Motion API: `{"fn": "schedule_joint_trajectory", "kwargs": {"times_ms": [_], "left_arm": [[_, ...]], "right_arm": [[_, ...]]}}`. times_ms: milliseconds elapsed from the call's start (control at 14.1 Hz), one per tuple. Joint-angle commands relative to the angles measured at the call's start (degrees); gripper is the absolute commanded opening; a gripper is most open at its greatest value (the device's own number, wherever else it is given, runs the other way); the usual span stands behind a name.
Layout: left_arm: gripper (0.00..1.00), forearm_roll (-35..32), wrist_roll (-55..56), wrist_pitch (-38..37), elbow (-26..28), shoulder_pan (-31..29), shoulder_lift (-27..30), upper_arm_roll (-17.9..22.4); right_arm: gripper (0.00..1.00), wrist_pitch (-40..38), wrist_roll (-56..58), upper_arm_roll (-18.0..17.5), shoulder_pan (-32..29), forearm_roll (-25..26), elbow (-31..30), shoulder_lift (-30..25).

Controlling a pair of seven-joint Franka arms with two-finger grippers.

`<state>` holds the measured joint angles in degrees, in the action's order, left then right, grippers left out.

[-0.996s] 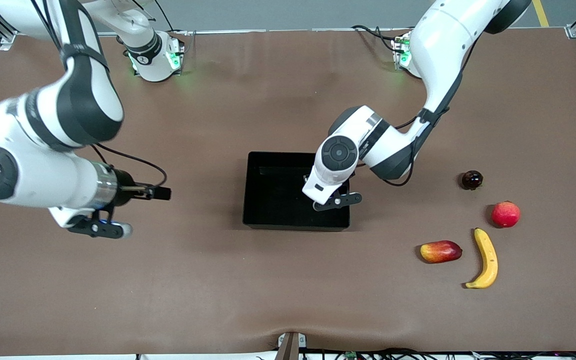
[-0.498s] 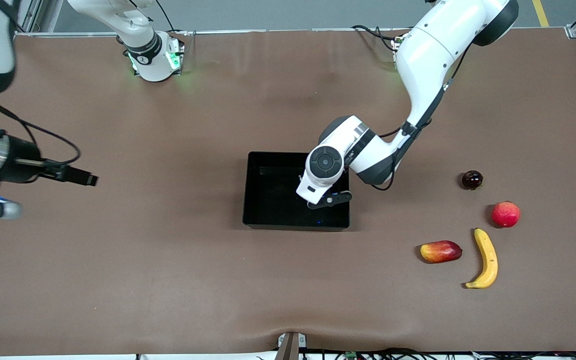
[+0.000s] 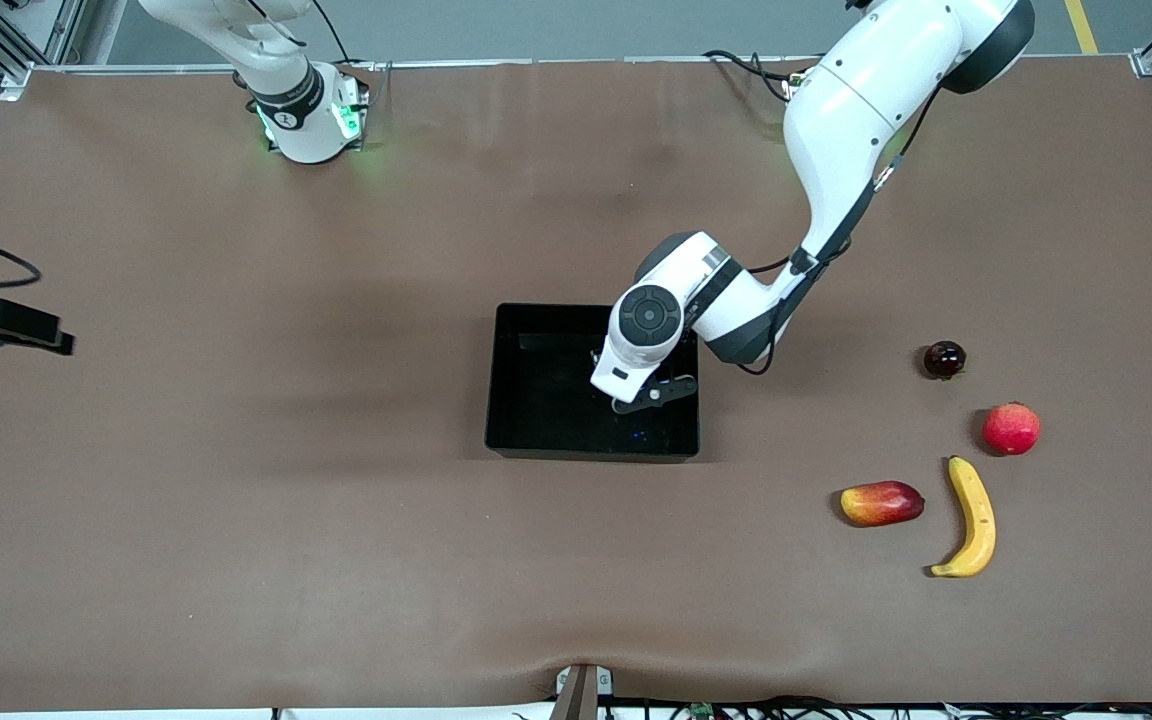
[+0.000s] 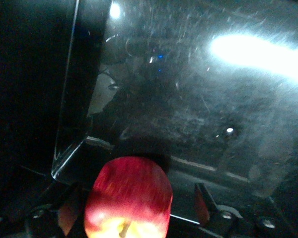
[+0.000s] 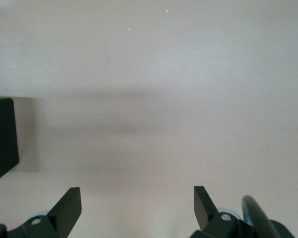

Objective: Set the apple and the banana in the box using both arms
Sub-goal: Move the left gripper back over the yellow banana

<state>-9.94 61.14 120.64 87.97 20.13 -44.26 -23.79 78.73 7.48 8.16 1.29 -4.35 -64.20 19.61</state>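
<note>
The black box [image 3: 536, 400] stands mid-table. My left gripper [image 3: 651, 392] is down inside it, near the wall toward the left arm's end. In the left wrist view the red, yellow-streaked apple [image 4: 129, 188] sits between the open left gripper's [image 4: 134, 210] fingers, with a gap to one fingertip [image 4: 201, 201], over the glossy box floor [image 4: 198, 99]. The hand hides the apple in the front view. The banana [image 3: 971, 515] lies on the table toward the left arm's end, nearer the camera. My right gripper [image 5: 135, 198] is open and empty over bare table.
A plain red round fruit [image 3: 1011, 428], a dark small fruit [image 3: 944, 359] and a red-yellow oval fruit [image 3: 881, 503] lie around the banana. Only a black part of the right wrist [image 3: 6, 330] shows at the right arm's table end. A box corner [image 5: 1, 136] shows in the right wrist view.
The right arm has swung away toward its end of the table, almost out of the front view. The left gripper has shifted slightly within the box.
</note>
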Motion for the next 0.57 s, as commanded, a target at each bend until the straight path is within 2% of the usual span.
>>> {"fn": "schedule_joint_trajectory", "kwargs": {"times_ms": [0, 142, 213, 284, 498], "left_arm": [[1.00, -1.4, 0.8, -2.7, 1.1, -3.0, 8.2, 0.1], [1.00, -1.4, -1.7, -6.6, -0.2, -7.2, 13.1, 0.1], [1.00, -1.0, -4.4, -8.6, -1.8, -9.8, 14.1, 0.0], [1.00, -1.1, -8.1, -10.1, -2.7, -12.5, 14.7, 0.0], [1.00, -2.7, -24.7, -10.2, -2.7, -20.6, 14.3, 0.2]], "right_arm": [[1.00, 5.0, 1.0, -1.0, 0.0, 1.9, -12.9, -8.0], [1.00, 14.6, 1.0, -0.9, -0.2, 1.9, -27.5, -16.1], [1.00, 17.7, 1.0, -0.9, -0.2, 1.9, -32.3, -18.7], [1.00, 18.7, 1.2, -0.8, -0.5, 1.9, -33.1, -19.2], [1.00, 15.9, 1.3, -0.9, -1.9, 2.7, -22.9, -17.9]]}}
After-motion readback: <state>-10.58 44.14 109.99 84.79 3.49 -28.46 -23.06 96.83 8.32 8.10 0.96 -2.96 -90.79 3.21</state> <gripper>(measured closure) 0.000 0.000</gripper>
